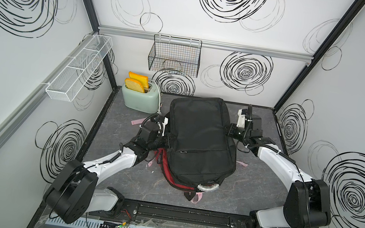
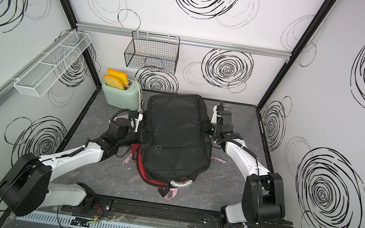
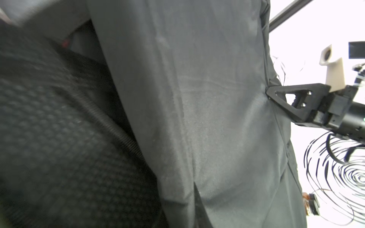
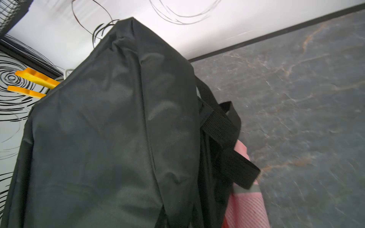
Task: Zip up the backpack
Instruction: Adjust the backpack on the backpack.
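The black backpack (image 1: 197, 141) (image 2: 176, 133) lies flat in the middle of the grey table, its top end toward the front. A red inner edge (image 1: 168, 178) shows along its front left side. My left gripper (image 1: 169, 140) (image 2: 142, 135) sits at the bag's left edge, shut on a fold of black fabric (image 3: 197, 98) that puckers into the jaws. My right gripper (image 1: 226, 130) (image 2: 204, 126) (image 3: 267, 92) pinches the bag's right edge, fingers closed to a point. In the right wrist view the backpack (image 4: 118, 128) hides the jaws. I cannot make out the zipper slider.
A mint toaster (image 1: 140, 97) holding two toast slices stands at the back left, close to the bag. A black wire basket (image 1: 174, 57) hangs on the back wall and a white mesh shelf (image 1: 80, 70) on the left wall. Pink straps (image 1: 137, 121) lie beside the bag.
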{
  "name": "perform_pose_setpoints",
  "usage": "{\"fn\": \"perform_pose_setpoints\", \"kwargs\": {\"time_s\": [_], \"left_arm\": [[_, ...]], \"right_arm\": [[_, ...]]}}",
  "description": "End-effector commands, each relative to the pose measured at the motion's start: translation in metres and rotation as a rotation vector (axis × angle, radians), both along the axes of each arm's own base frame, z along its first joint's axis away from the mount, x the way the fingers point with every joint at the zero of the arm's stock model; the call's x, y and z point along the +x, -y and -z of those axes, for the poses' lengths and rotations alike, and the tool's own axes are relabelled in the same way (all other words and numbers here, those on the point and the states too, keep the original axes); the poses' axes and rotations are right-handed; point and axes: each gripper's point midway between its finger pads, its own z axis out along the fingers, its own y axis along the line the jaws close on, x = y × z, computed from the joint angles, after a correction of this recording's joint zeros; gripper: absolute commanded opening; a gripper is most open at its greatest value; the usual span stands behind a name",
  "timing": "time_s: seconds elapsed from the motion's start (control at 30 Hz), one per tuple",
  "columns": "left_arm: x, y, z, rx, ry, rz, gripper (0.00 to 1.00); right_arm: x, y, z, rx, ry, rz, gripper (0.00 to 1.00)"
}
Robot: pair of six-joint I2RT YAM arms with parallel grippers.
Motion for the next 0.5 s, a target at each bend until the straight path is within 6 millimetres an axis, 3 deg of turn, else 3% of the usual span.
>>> {"fn": "perform_pose_setpoints", "kwargs": {"time_s": [0.0,0.07,0.13,0.2,0.37,0.47], "left_arm": [[0.002,0.004,-0.022,-0.068,0.092,0.024,0.0],[0.002,0.004,-0.02,-0.079,0.092,0.023,0.0],[0.004,0.003,-0.017,-0.087,0.09,0.017,0.0],[0.004,0.003,-0.014,-0.092,0.088,0.015,0.0],[0.006,-0.001,-0.009,-0.086,0.087,-0.012,0.0],[0.006,-0.003,-0.01,-0.082,0.088,-0.024,0.0]], "right_arm": [[0.022,-0.008,-0.013,0.003,0.042,0.013,0.02],[0.029,-0.005,-0.002,-0.026,0.013,0.038,0.21],[0.032,0.003,0.006,-0.066,-0.009,0.076,0.52],[0.034,0.014,0.006,-0.107,-0.017,0.123,0.66],[0.023,0.039,-0.027,-0.188,0.041,0.219,0.8],[0.001,0.021,-0.048,-0.129,0.091,0.143,0.79]]}}
